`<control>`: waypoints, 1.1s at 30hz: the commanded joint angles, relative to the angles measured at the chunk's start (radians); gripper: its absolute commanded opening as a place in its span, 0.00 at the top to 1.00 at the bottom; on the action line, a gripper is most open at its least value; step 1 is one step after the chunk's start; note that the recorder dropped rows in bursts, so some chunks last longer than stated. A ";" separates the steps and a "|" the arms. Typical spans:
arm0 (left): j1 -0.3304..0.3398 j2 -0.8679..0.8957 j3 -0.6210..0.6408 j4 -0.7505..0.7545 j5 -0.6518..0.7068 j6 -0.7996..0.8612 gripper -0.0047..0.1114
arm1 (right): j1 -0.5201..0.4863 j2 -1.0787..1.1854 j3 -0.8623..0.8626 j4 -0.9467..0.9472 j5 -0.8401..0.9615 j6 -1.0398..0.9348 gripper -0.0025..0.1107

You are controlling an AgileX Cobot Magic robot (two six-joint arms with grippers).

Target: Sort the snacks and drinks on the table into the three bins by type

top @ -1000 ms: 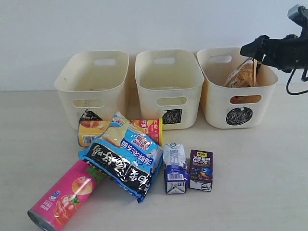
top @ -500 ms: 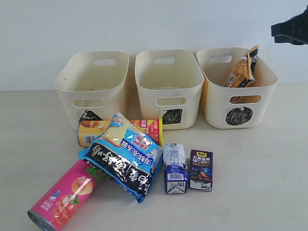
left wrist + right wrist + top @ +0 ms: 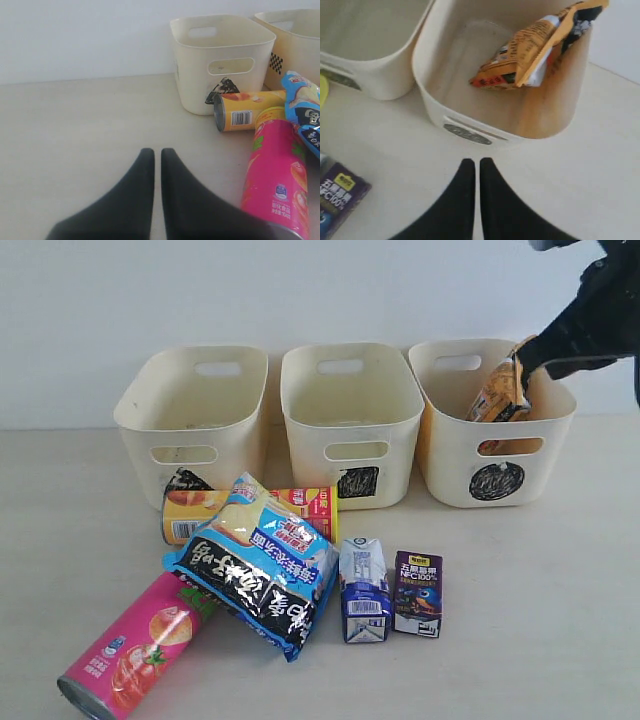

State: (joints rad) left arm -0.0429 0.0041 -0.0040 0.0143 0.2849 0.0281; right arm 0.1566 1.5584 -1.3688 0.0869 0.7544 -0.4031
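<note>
**Cream tubs in a row, orange bag in the circle one**

Left gripper (image 3: 152,151) hangs over the bare table (image 3: 560,640), jaws pressed together on nothing. The pink chip tube (image 3: 135,645) lies nearest the front. The yellow Lay's tube (image 3: 188,512) lies just before the triangle bin (image 3: 235,455), partly under the blue chip bag (image 3: 260,565). Before the square bin (image 3: 310,460) stand the blue-and-white carton (image 3: 363,590) and purple carton (image 3: 418,593), side by side. The orange bag (image 3: 497,395) leans inside the circle bin (image 3: 450,465). The right gripper (image 3: 472,162) hangs near that bin, jaws together, empty.
</note>
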 commanded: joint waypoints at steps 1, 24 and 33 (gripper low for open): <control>0.003 -0.004 0.004 -0.004 -0.007 -0.013 0.93 | 0.110 -0.047 0.091 -0.011 -0.057 0.008 0.98; 0.003 -0.004 0.004 -0.004 -0.003 -0.013 0.93 | 0.667 -0.082 0.411 -0.291 -0.472 0.403 0.98; 0.003 -0.004 0.004 -0.004 -0.003 -0.013 0.93 | 0.761 -0.082 0.558 -0.295 -0.802 0.446 0.98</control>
State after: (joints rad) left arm -0.0429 0.0041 -0.0040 0.0143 0.2849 0.0281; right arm 0.9028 1.4877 -0.8481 -0.1988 0.0218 0.0336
